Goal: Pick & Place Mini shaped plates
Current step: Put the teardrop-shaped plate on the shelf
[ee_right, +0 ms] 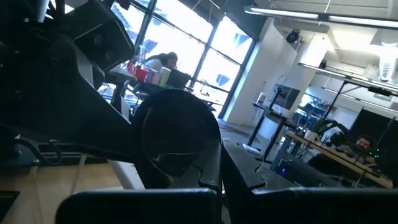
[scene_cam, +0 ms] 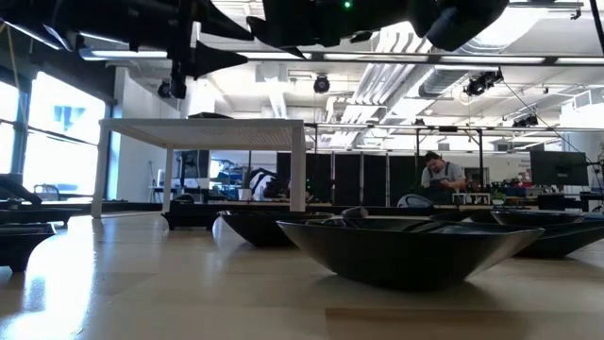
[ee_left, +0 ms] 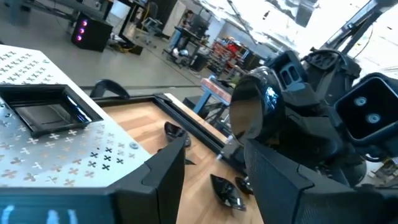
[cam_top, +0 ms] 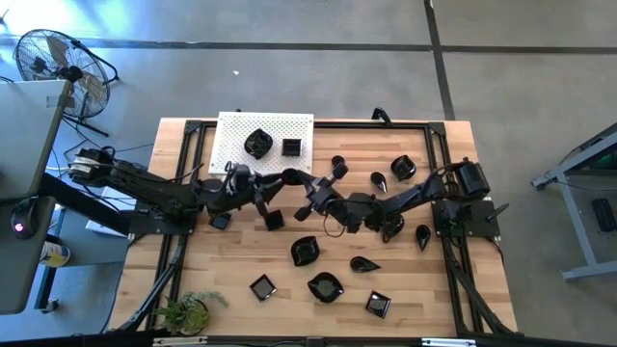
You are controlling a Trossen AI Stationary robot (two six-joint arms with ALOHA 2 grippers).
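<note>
Several mini shaped plates, glossy black, lie on the wooden table, among them a wavy one and a square one. Two more sit on the white perforated board. Both arms meet above the table's middle. My right gripper is shut on a rounded plate. My left gripper faces it, open, and the plate stands just past its fingertips. My right gripper pinches the rounded plate by its rim between its two fingers, coming about level from the table's right side. The plate stands on edge, lifted clear of the table. My left gripper: I cannot tell whether its fingers touch the plate.
Black frame rails run round the table top. A potted plant stands at the near left corner. In the low view, plates fill the near table. A person sits in the room beyond.
</note>
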